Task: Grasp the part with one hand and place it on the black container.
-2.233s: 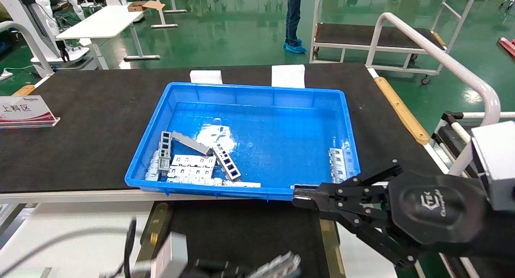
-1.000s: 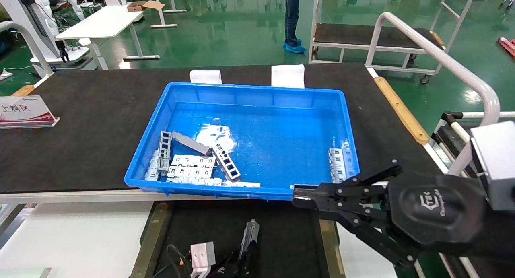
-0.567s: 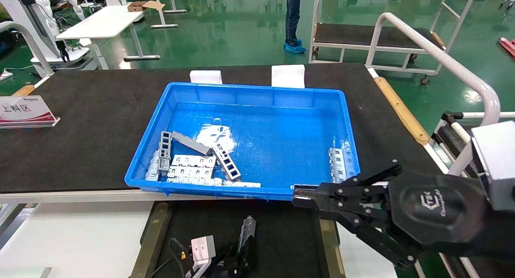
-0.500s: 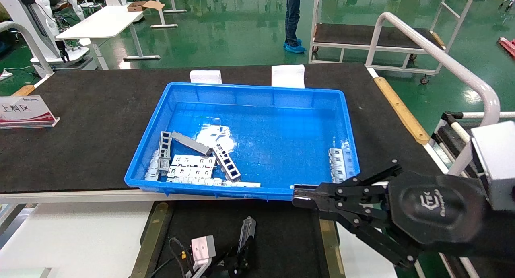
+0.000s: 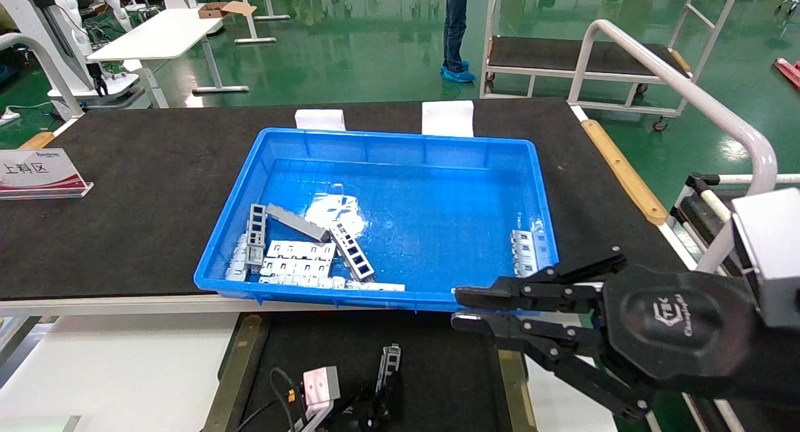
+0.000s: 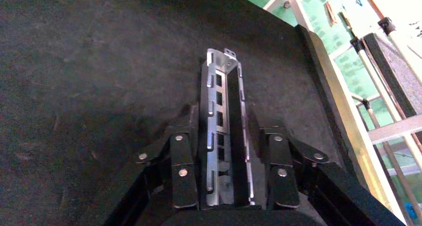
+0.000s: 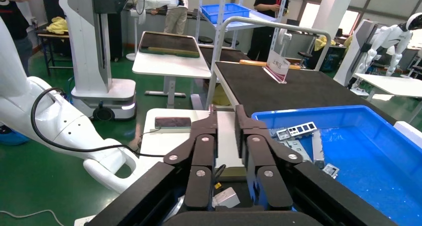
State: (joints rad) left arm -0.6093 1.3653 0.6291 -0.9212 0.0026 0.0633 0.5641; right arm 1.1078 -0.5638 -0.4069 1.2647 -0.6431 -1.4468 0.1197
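I see my left gripper [image 6: 226, 173] opening around the narrow silver-grey metal channel bracket [image 6: 225, 124], low over the near matte black tray with olive-yellow edge strips [image 5: 431, 363]. My right gripper [image 5: 459, 307] hovers at the blue plastic bin's [image 5: 400, 141] near right corner, fingers slightly apart, holding nothing.

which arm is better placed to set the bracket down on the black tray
Left. The left gripper is letting go of the metal bracket on the black container. The right gripper hangs empty by the blue bin.
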